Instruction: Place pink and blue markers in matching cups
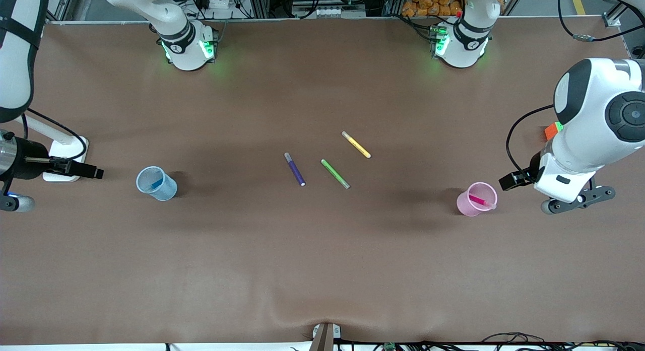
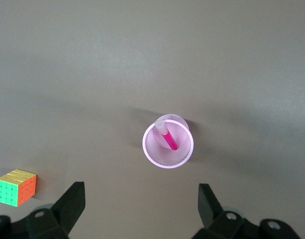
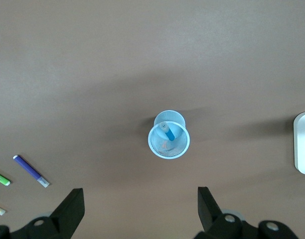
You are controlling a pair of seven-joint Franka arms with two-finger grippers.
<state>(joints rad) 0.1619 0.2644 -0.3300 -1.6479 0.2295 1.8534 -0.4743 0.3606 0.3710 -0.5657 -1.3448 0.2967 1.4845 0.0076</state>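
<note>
The pale blue cup (image 1: 156, 183) stands toward the right arm's end of the table with the blue marker (image 1: 155, 182) leaning inside it. The right wrist view shows this cup (image 3: 169, 141) and marker (image 3: 167, 132) from above. The pale pink cup (image 1: 476, 199) stands toward the left arm's end with the pink marker (image 1: 479, 200) inside. The left wrist view shows them too, cup (image 2: 168, 141) and marker (image 2: 167, 137). My left gripper (image 2: 141, 191) is up in the air beside the pink cup, open and empty. My right gripper (image 3: 140, 195) is up beside the blue cup, open and empty.
A dark purple pen (image 1: 295, 168), a green pen (image 1: 335, 173) and a yellow pen (image 1: 356, 144) lie mid-table between the cups. A colourful cube (image 2: 16, 187) sits near the pink cup, partly hidden by the left arm (image 1: 594, 124). A white stand (image 1: 65, 159) is near the blue cup.
</note>
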